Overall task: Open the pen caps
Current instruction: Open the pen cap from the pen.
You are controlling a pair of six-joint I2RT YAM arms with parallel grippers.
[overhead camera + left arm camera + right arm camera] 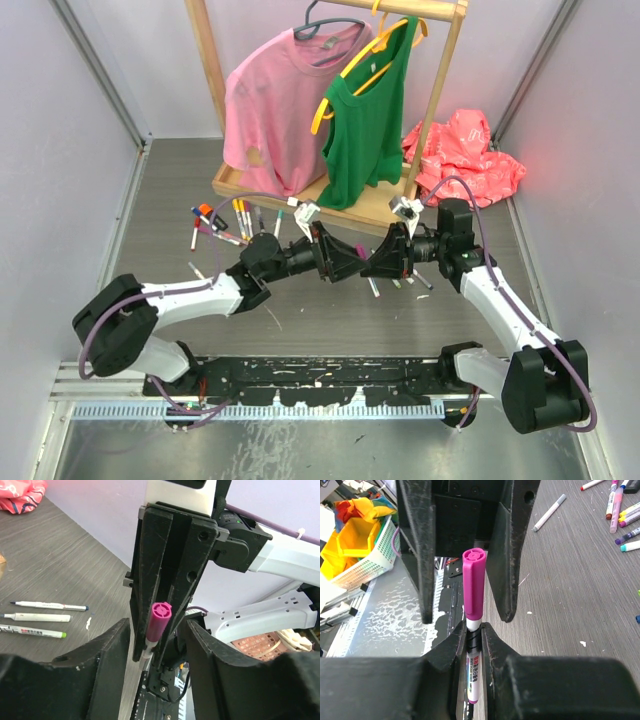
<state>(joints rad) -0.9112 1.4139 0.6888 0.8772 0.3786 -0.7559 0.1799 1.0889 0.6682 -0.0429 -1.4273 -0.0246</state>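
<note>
You are working on a grey wood-grain table (180, 180) closed in by pale walls (60, 150), with a metal rail (300, 385) along the near edge. In the top view, take the spot where the two arms meet as the centre. A scatter of loose markers (225, 222) lies at about 10 o'clock. At 12 o'clock stands a wooden clothes rack (205, 60), with a pink T-shirt (275, 110) and a green tank top (370, 110) hanging on it. A crumpled red plastic bag (465, 150) sits at 2 o'clock, against the right wall. Your left gripper (157, 622) is parted, a finger on each side of the magenta pen cap (473, 580), with a gap showing on both sides, so it grips nothing. That cap is on its marker (473, 680), raised above the table between the two tools. Your right gripper (473, 630) is clamped on the marker's white barrel just below the cap. In the right wrist view, a white mesh basket (365, 555) holding yellow bins stands off the table at 10 o'clock.
</note>
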